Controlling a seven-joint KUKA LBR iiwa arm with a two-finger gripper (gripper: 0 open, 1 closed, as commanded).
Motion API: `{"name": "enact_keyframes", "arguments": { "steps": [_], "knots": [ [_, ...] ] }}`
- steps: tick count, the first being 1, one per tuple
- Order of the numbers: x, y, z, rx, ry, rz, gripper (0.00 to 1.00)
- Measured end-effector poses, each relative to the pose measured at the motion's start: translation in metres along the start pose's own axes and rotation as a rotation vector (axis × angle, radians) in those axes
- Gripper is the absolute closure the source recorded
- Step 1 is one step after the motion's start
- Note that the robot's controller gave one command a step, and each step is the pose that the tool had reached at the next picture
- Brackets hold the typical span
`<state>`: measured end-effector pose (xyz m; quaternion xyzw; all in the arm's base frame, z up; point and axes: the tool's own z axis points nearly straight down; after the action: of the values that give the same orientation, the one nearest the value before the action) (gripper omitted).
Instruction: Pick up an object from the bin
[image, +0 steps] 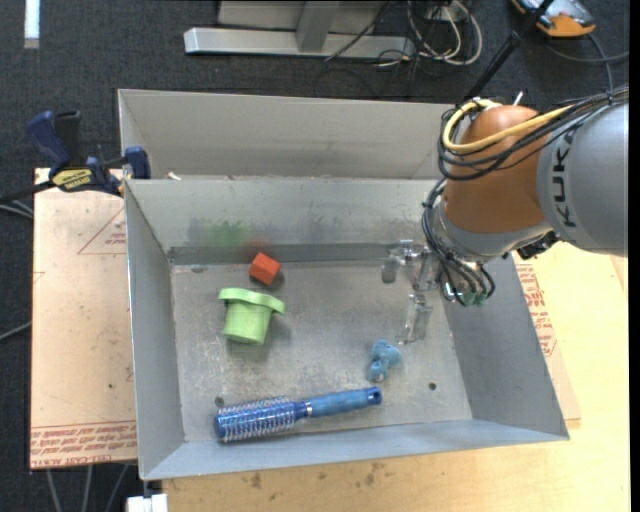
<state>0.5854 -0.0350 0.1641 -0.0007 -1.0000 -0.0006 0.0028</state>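
Note:
My gripper (416, 300) hangs in the right part of the bin, below the orange wrist cover, its tip pointing down toward the floor. Just below and to the left of it lies a small light-blue lumpy thing (383, 360), apart from the gripper. A blue hairbrush (296, 411) lies along the front of the bin, its handle end close under the light-blue thing.
A green cup (248, 316) lies on its side at the left of the bin's floor. A small orange-red block (265, 268) sits behind it near the back wall. The arm comes in over the bin's right rim.

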Motion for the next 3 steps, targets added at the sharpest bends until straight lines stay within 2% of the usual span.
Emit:
{"name": "enact_keyframes", "arguments": {
  "steps": [1, 2, 3],
  "knots": [
    [0.024, 0.014, 0.096, 0.0, -0.002, -0.55, 0.0],
    [0.047, 0.005, 0.064, 0.003, -0.007, -0.761, 0.0],
    [0.027, 0.016, 0.053, 0.003, -0.009, -0.892, 0.0]
  ]
}}
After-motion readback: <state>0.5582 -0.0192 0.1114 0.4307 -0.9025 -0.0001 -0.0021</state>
